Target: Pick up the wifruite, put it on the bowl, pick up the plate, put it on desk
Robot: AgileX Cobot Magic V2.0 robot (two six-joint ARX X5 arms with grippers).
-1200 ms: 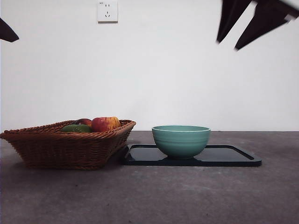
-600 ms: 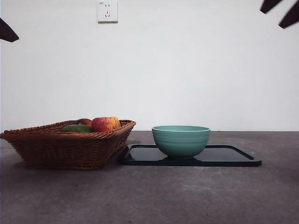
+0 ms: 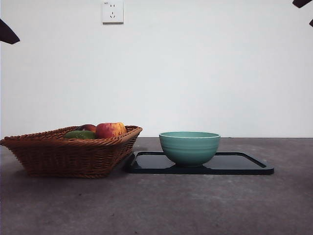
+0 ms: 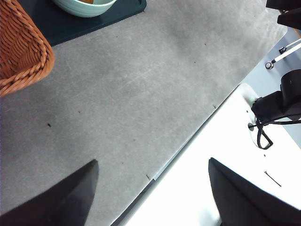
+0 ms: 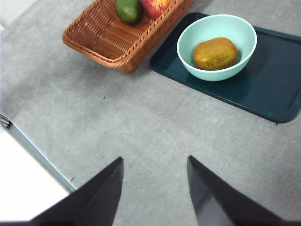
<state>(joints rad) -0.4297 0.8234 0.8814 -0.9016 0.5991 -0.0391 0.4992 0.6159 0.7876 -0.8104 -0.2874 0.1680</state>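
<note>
The brownish-orange wifruite (image 5: 215,53) lies inside the teal bowl (image 5: 190,55). The bowl (image 3: 189,147) stands on the shiny black tray (image 3: 239,165), which rests on the grey desk (image 3: 156,205). In the front view the fruit is hidden by the bowl's wall. My right gripper (image 5: 155,188) is open and empty, high above the desk in front of the tray (image 5: 268,89). My left gripper (image 4: 153,188) is open and empty over the desk's edge, far from the bowl (image 4: 84,8).
A brown wicker basket (image 3: 68,154) stands left of the tray and touches it, holding a red-yellow apple (image 3: 110,129) and a green fruit (image 3: 79,134). The basket also shows in the right wrist view (image 5: 113,42). The desk's edge (image 4: 183,146) runs under the left gripper.
The right arm has pulled back toward the top right corner of the front view, leaving only its black tips. The bowl, tray and basket have not moved.
</note>
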